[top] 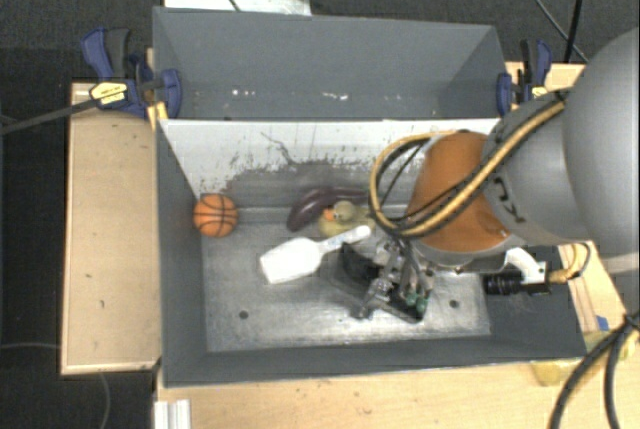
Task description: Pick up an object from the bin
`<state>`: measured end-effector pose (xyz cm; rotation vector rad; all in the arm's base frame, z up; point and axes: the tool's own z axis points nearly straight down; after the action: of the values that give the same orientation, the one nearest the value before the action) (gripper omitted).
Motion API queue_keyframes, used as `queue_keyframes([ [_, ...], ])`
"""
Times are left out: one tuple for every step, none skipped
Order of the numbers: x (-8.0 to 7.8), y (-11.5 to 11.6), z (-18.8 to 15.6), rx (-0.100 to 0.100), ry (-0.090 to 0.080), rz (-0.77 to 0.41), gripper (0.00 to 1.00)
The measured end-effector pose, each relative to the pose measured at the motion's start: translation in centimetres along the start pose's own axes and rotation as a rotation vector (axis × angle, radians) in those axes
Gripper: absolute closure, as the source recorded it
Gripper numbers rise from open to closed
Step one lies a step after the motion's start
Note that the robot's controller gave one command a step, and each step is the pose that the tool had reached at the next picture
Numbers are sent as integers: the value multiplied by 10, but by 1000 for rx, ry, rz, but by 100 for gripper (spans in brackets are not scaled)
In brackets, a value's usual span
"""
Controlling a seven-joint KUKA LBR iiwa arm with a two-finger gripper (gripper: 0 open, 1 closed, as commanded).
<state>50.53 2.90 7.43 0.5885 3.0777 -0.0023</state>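
My gripper is low over the bin floor, right of the middle, under the orange wrist cover. A black flat object lies right at it on its left side, partly hidden by it; whether they touch is unclear. A white scoop-like tool lies just left of that, its handle pointing up and right toward the gripper. Behind these, near the back wall, a dark purple oval thing rests beside a small yellowish toy.
A small orange basketball sits at the back left corner of the bin floor. The arm and its looping cables cover the right part of the bin. Bare floor stretches along the front and the left.
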Motion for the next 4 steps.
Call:
queue_keyframes([
  [1,0,-3,0,1,0,100],
  [4,-1,-16,4,14,-2,100],
  [4,-1,-37,4,16,-5,100],
  [3,0,-53,0,9,-7,100],
])
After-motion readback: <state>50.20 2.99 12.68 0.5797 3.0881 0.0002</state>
